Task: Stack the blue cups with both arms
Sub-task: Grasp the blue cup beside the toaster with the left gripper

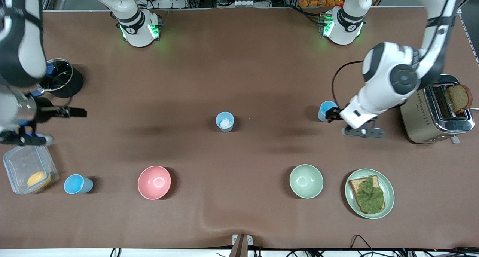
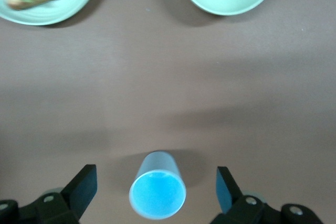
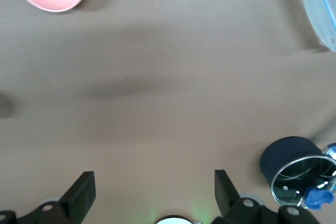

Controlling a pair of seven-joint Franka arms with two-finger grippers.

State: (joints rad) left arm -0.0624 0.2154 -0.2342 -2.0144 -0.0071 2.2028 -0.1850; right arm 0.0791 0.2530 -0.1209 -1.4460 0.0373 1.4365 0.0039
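Three blue cups stand upright on the brown table. One, with a whitish patch inside (image 1: 225, 121), is at the middle. Another cup (image 1: 77, 184) stands near the front camera at the right arm's end. The third cup (image 1: 326, 110) (image 2: 157, 195) sits well below the open fingers of my left gripper (image 1: 333, 115) (image 2: 155, 179), with no finger touching it. My right gripper (image 1: 76, 112) (image 3: 153, 182) is open over bare table beside the dark pot, with nothing between its fingers.
A toaster (image 1: 430, 116) holding a bread slice (image 1: 458, 98) stands at the left arm's end. A plate (image 1: 389, 191) with a sandwich, a pale green bowl (image 1: 306, 181) and a pink bowl (image 1: 154, 182) lie nearer the camera. A dark pot (image 1: 60, 77) and a plastic container (image 1: 22, 163) are at the right arm's end.
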